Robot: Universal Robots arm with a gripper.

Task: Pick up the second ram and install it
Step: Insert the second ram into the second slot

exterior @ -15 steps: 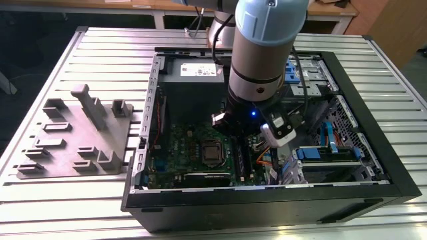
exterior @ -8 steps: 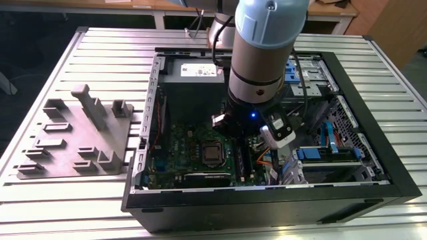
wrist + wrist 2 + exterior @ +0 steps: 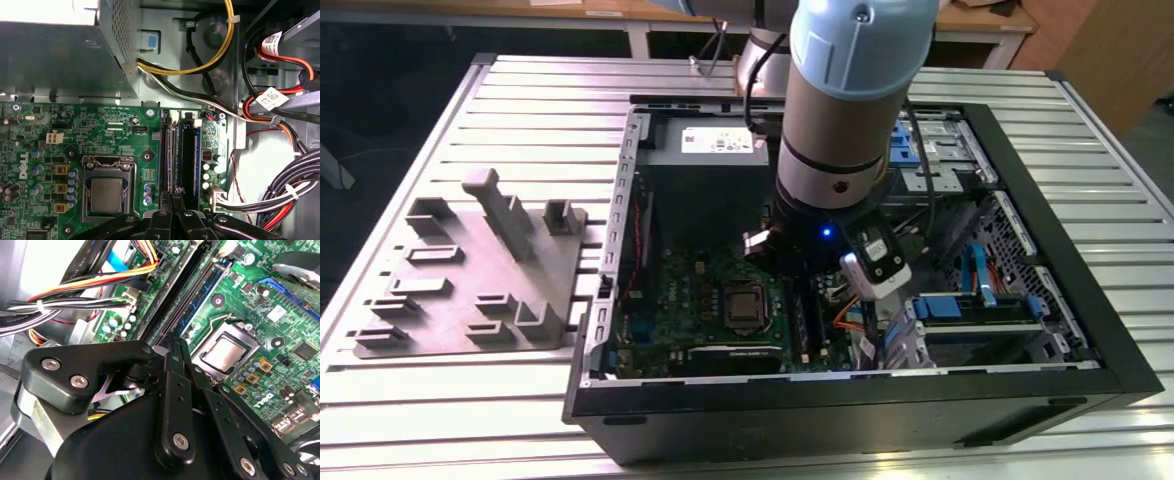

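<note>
One claw [image 3: 173, 195] pinched narrow on second ram [image 3: 170, 150], edge-on beside empty memory slot [image 3: 187, 150].

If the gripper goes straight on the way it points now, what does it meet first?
Probably the memory slots on the motherboard; the gripper hangs directly over them in both wrist views, depth unclear.

I see a ribbed metal tabletop [image 3: 454, 400] carrying an open black computer case [image 3: 854, 415]. Beside it, on the exterior view's left, a grey fixture plate [image 3: 467, 290] lies flat with upright blocks on it. Inside the case I make out the green motherboard [image 3: 45, 115], its processor socket [image 3: 106, 192] showing a silver chip, the metal power supply box [image 3: 60, 55], a yellow cable [image 3: 231, 35] and bundled dark wires [image 3: 290, 185].
</note>
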